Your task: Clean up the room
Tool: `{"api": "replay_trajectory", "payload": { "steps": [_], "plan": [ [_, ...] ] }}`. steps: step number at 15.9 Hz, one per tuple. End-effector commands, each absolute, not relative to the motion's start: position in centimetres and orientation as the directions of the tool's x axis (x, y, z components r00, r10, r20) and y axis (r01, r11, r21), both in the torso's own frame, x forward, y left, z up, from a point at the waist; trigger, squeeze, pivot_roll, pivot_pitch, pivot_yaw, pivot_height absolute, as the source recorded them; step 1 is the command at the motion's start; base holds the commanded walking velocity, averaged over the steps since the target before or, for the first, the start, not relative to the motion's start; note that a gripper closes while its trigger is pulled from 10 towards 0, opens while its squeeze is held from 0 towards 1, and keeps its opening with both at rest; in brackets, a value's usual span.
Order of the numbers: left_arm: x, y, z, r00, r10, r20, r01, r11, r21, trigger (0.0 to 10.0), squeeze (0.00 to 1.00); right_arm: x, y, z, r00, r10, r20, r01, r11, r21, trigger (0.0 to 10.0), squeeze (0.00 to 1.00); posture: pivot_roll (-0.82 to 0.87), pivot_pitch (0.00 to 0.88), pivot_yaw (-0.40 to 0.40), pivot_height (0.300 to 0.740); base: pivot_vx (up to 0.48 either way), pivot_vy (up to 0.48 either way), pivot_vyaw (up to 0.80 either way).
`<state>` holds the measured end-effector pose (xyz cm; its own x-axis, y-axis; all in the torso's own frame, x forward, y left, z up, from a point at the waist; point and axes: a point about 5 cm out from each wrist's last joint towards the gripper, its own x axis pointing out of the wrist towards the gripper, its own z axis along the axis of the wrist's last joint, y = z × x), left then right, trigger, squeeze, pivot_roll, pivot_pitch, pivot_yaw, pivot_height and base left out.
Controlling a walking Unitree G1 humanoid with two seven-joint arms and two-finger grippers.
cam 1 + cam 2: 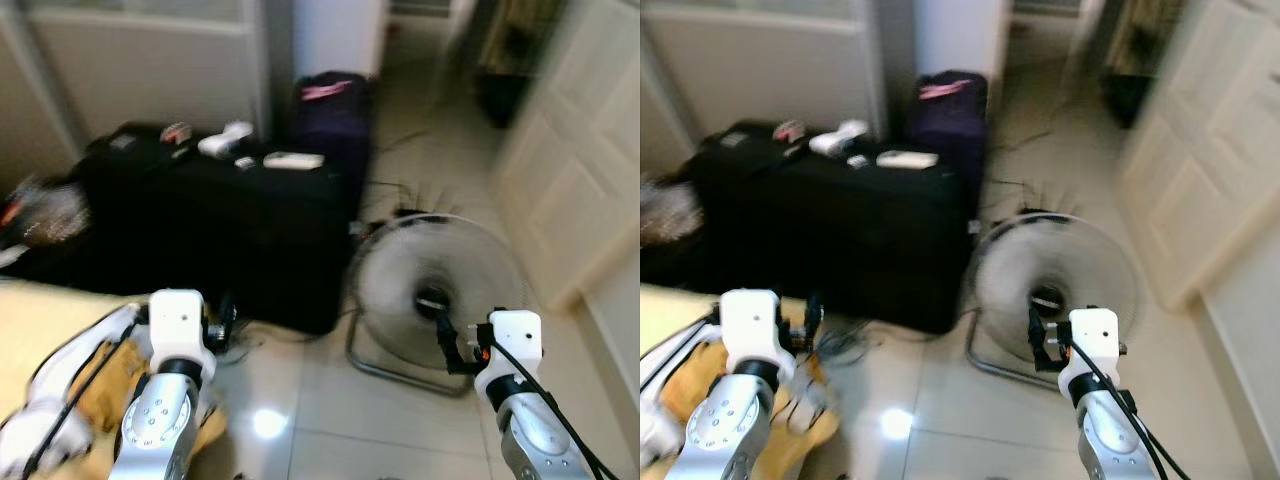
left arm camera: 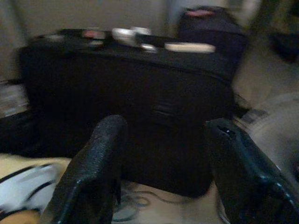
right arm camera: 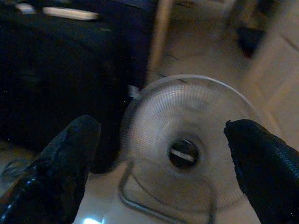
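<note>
The picture is blurred. A large black case (image 1: 230, 235) stands on the floor ahead, with a flat white object (image 1: 293, 160) and other small items (image 1: 225, 140) on its lid. A yellow cloth (image 1: 110, 375) lies crumpled at the lower left beside my left arm. My left gripper (image 2: 166, 126) is held up and open, nothing between its fingers, facing the case's front (image 2: 154, 112). My right gripper (image 3: 161, 126) is open too, empty, held in front of a round floor fan (image 3: 187, 140).
The floor fan (image 1: 430, 290) stands on pale tiles to the right of the case. A dark purple suitcase (image 1: 335, 110) with a pink item on top stands behind. A white door (image 1: 575, 150) lines the right side. Cables (image 1: 400, 190) trail on the floor behind the fan.
</note>
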<state>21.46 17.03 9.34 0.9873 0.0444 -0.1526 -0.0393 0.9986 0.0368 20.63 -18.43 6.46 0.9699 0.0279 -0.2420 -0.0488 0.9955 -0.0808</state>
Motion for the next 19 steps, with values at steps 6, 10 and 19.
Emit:
{"api": "replay_trajectory", "payload": {
  "steps": [6,10,19],
  "plan": [
    [20.4,17.5,10.4,0.997,-0.01,-0.071,0.018,0.992,0.125,10.0,0.0,21.7,-17.5,7.8,0.981,0.115,-0.158,-0.132,0.986,-0.102,10.0,1.0,-0.01,0.0,-0.013,0.74,0.0,0.0,0.8],
    [20.1,19.3,10.0,0.989,0.105,-0.101,-0.087,0.981,0.173,10.0,0.0,21.7,-17.0,7.6,0.984,0.095,-0.149,-0.108,0.991,-0.079,10.0,1.0,-0.01,0.0,-0.001,0.74,0.0,0.0,0.8],
    [19.7,17.2,9.2,0.979,-0.068,-0.192,0.089,0.991,0.104,10.0,0.0,20.3,-18.6,7.0,0.98,0.018,-0.196,-0.045,0.99,-0.137,10.0,1.0,-0.04,0.0,0.016,0.74,0.0,0.0,0.8]
  ]
}}
